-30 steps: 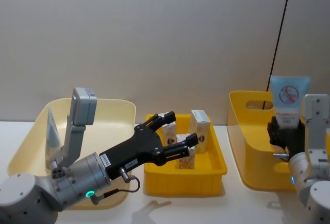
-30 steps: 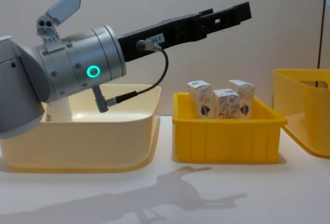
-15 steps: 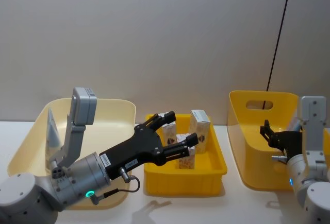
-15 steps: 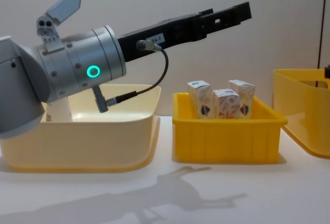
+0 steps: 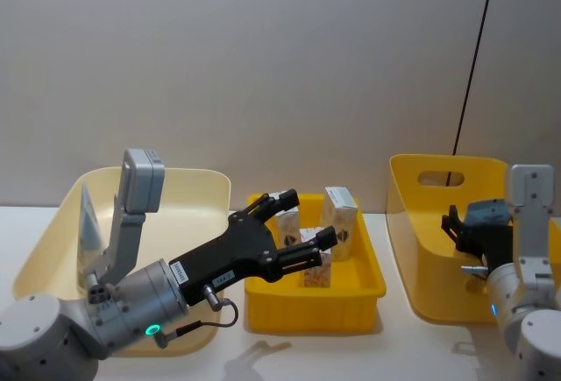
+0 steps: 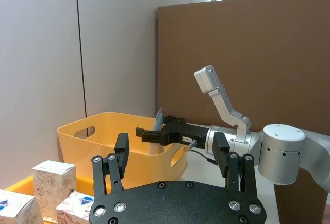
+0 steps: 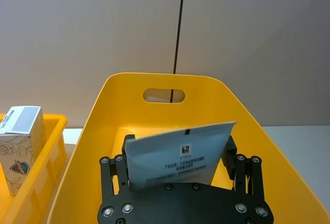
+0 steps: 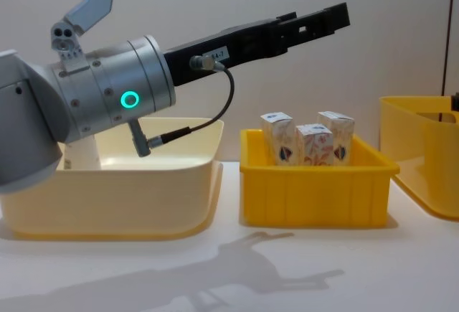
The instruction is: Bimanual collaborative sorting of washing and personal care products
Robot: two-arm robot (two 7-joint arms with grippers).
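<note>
Three white cartons [image 5: 340,210] with orange swirls stand upright in the small yellow tray [image 5: 307,311]; they also show in the chest view as cartons [image 8: 308,143]. My left gripper [image 5: 308,216] hovers open well above and in front of them, nothing between its fingers; from the side the left gripper [image 8: 333,16] sits well over the tray. My right gripper [image 5: 465,223] is open around a pale-blue tube [image 5: 486,215], tilted over the large yellow bin [image 5: 421,223]. In the right wrist view the tube [image 7: 178,154] spans the fingers [image 7: 111,167]. Another pale-blue tube [image 5: 90,223] leans inside the cream bin [image 5: 197,179].
The cream bin [image 8: 143,183] stands at the left, the small tray [image 8: 315,197] in the middle and the large yellow bin [image 8: 423,161] at the right, all on a white table. A black cable [image 5: 473,57] hangs down the wall behind the large bin.
My right gripper has opened and let go of the tube over the large yellow bin. The left arm has not moved.
</note>
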